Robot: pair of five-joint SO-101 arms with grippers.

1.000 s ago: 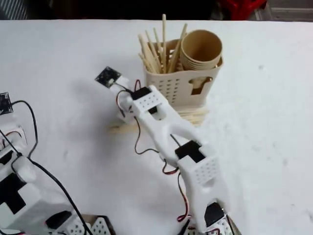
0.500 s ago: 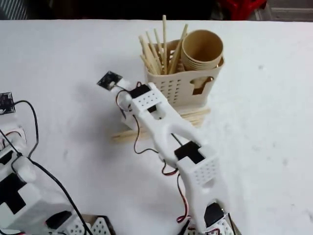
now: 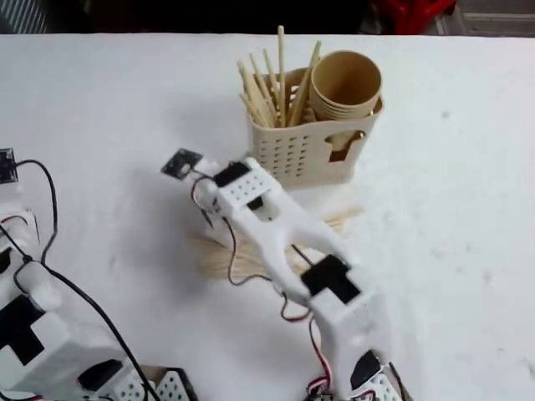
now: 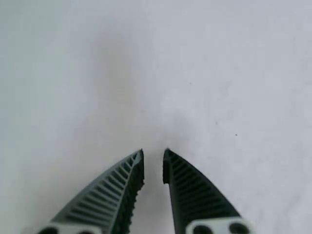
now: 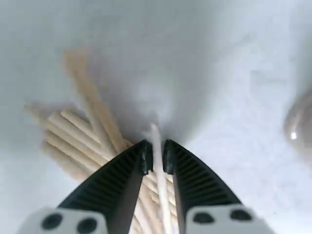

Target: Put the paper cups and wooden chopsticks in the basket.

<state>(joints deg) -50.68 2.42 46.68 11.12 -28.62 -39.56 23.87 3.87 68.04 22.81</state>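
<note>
step: chopstick pick-up. R gripper [image 5: 155, 151] is down at the table [image 3: 100, 100] with its jaws pinched on one chopstick [image 5: 157, 136]; looks like just a single stick caught
loose chopsticks [image 5: 83, 141]: fanned pile on the table, right under the R gripper and running back beneath its arm; tips poke out just past the jaws
basket [image 3: 292, 154]: beyond the R gripper and off to one side, near but not touching
already in: paper cups [image 3: 344, 83] stacked in the basket's far compartment from the gripper; upright sticks [image 3: 267, 83] in the nearer one
L gripper [image 4: 153, 156]: jaws almost together w/ only a slit, nothing between, bare table below, well apart from the pile
progress: cups seem done, most of what's left is the loose pile
next: prob lift straight up so the stick clears the pile, swing over the basket's stick side, tip it end-down, let go. Grip looks thin, so it could swivel
change: vs 1 s ago the pile was lying against the basket's foot; now dragged clear of it and spread wider, and the R arm has drawn back from the basket w/ it
</note>
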